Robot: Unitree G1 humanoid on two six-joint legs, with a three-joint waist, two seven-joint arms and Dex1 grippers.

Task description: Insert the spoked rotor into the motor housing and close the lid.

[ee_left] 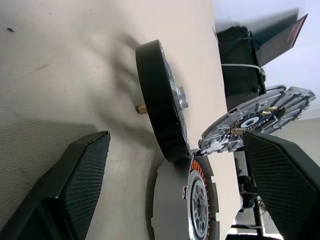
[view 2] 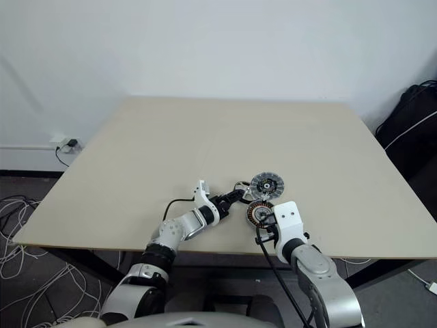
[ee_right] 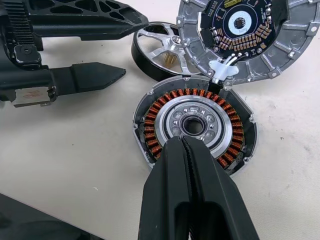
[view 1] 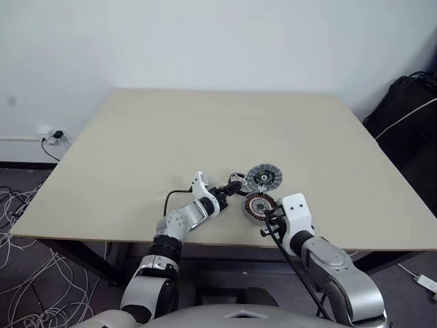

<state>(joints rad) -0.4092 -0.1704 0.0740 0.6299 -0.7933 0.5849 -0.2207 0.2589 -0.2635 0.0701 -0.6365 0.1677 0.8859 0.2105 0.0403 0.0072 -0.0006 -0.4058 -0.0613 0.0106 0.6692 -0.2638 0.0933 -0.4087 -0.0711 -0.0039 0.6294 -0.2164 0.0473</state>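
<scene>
From the head view, the round dark motor housing with copper windings [view 1: 259, 205] lies near the beige wooden table's [view 1: 205, 137] front edge, the ribbed grey metal lid [view 1: 264, 177] just behind it; the right wrist view shows the right gripper [ee_right: 183, 145], fingers together, over the housing, and the left gripper [ee_right: 131, 48], fingers spread, beside the dark-rimmed silver spoked rotor [ee_right: 160, 52].

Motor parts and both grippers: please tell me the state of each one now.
Motor housing: open, copper windings exposed, flat on the table.
Lid: off, tilted up behind the housing.
Spoked rotor: not inserted, beside the housing.
Left gripper: open, at the rotor.
Right gripper: shut, over the housing's near edge.
</scene>
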